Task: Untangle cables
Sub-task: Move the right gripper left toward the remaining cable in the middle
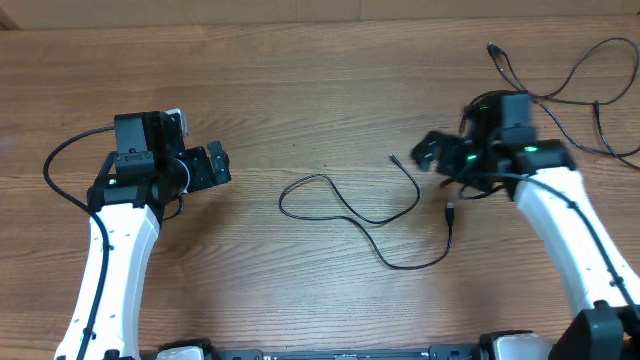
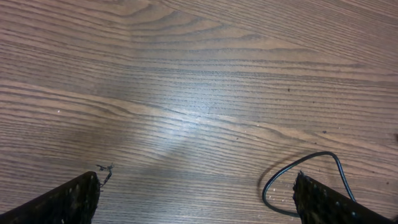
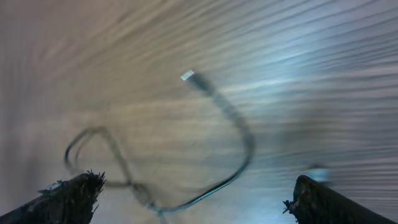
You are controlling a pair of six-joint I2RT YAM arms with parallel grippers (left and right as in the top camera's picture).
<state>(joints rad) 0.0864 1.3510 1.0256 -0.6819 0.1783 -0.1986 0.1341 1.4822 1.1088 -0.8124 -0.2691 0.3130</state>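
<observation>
Wooden worktop (image 1: 320, 90) flanked by left arm (image 1: 110, 250) and right arm (image 1: 565, 230)
Looped cable (image 1: 370, 222) lies centre, between left gripper (image 1: 222, 166) and right gripper (image 1: 425, 153), both wide open, empty; second cable (image 1: 548, 97) sprawls in the far corner beside the right arm

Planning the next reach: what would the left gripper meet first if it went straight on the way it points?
The left gripper would probably reach bare table first. The cable loop lies just right of its line; depth is unclear, so it might brush that.
</observation>
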